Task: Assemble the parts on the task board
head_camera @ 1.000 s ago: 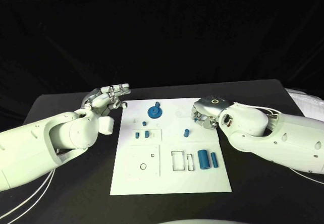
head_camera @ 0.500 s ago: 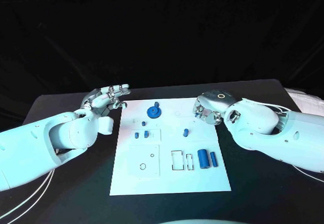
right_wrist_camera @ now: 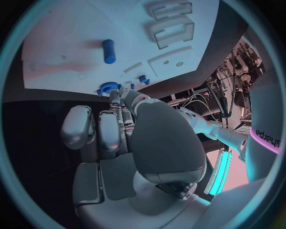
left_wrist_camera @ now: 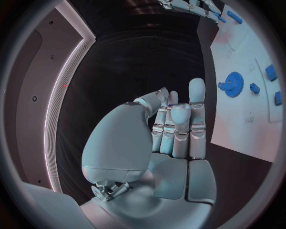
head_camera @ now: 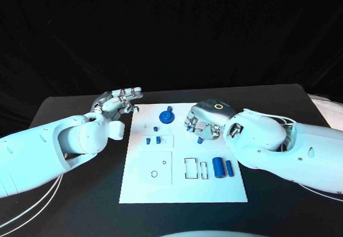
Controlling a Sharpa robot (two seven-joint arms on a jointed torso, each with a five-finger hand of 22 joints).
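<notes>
Black table is carrying the white board in the head view. Left hand is hovering off the board's far-left corner, fingers apart, holding nothing. Right hand is hanging over the board beside a small blue peg; can't tell its grip.

Left wrist view: fingers straight, gear sitting on the board.

Right wrist view: fingers curled, the peg lying on the board beyond them.

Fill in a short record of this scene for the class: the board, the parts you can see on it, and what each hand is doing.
board: white task board on a black table
parts: blue gear at the far end; two blue cylinders at the near right
left hand: off the board's far left corner, fingers straight, holding nothing
right hand: over the board beside the gear; what its fingers touch is hidden
</notes>
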